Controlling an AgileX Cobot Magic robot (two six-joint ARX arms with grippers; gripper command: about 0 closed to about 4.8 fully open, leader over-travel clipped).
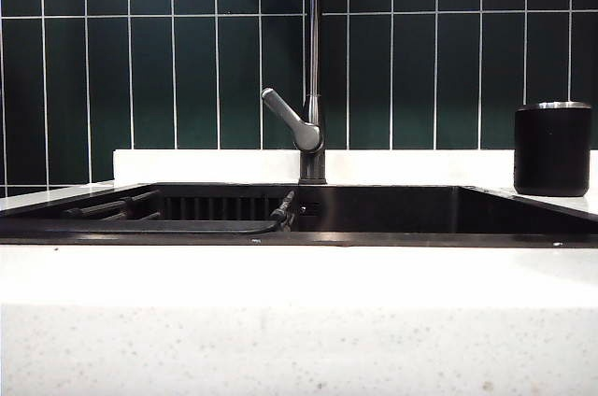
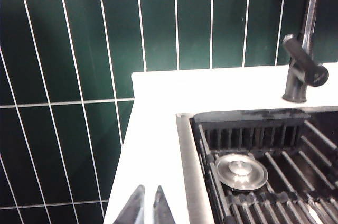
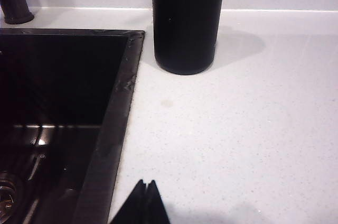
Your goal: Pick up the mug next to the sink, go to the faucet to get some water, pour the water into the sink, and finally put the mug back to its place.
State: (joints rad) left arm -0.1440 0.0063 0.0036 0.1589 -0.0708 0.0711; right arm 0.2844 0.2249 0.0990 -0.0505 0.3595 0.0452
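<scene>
The black mug [image 1: 552, 148] with a silver rim stands upright on the white counter right of the sink [image 1: 392, 210]. In the right wrist view the mug [image 3: 187, 23] stands beyond the sink's corner [image 3: 119, 108]. My right gripper [image 3: 146, 183] hovers over the counter well short of it, shut and empty. The faucet [image 1: 314, 69] rises behind the sink's middle, its grey lever [image 1: 291, 121] angled to the left. My left gripper [image 2: 149, 189] is over the counter beside the sink's left rim [image 2: 186, 160]; its tips are nearly together with nothing between them. Neither gripper shows in the exterior view.
A dark rack [image 2: 274, 187] lies in the basin with a round metal drain stopper [image 2: 241, 171] on it. Dark green tiles [image 1: 187, 60] form the wall behind. The faucet base [image 3: 13, 2] stands at the back counter strip. White counter [image 1: 299, 321] runs along the front.
</scene>
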